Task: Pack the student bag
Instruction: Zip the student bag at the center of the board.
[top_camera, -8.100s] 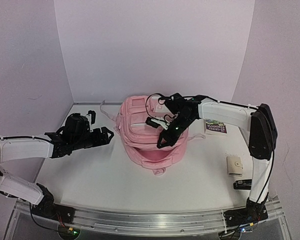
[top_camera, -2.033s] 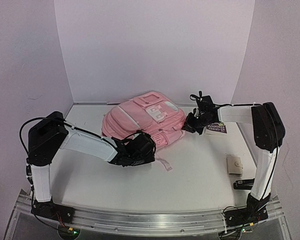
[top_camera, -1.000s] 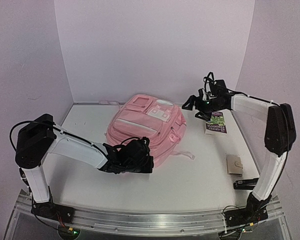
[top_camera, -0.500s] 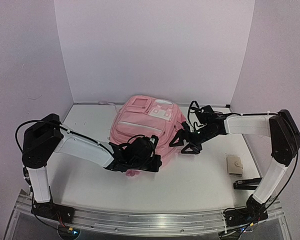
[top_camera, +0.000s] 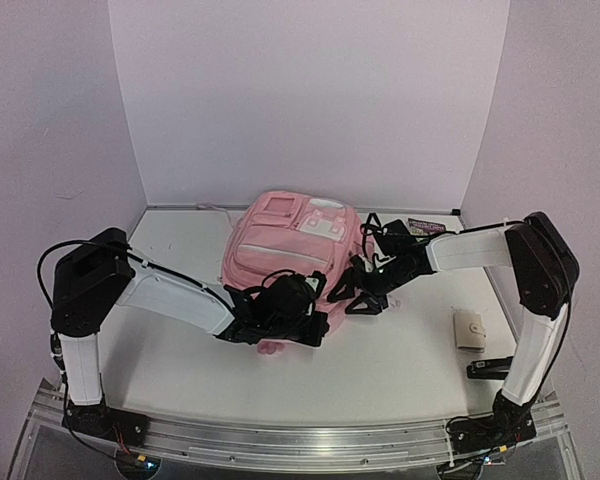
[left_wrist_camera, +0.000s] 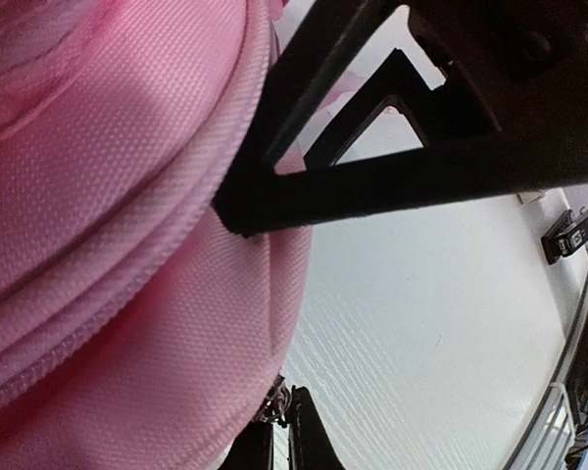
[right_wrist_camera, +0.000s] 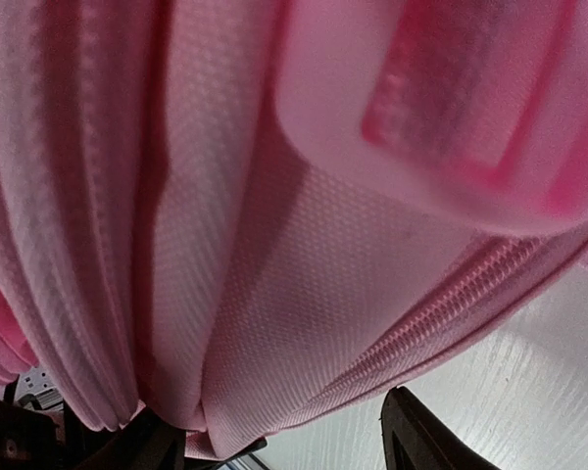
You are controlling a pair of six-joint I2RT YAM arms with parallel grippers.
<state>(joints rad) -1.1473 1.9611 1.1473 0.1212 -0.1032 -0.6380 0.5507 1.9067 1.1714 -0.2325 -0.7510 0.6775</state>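
Both pincers now meet the student bag [top_camera: 280, 240]: right pincer [top_camera: 345, 295], newly arrived at 3 o'clock, jaws apart; left pincer [top_camera: 310, 322] clamps its 6 o'clock edge; opening likely follows.

A pink backpack [top_camera: 285, 245] lies flat in the middle of the white worktop [top_camera: 400, 350], the left gripper [top_camera: 305, 322] at its near edge, the right gripper [top_camera: 352, 290], jaws spread, against its right side, a beige wallet [top_camera: 469, 329] well apart.

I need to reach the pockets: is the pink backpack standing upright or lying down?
Lying down: the student bag rests on the table, with its front pockets and white patch facing up.
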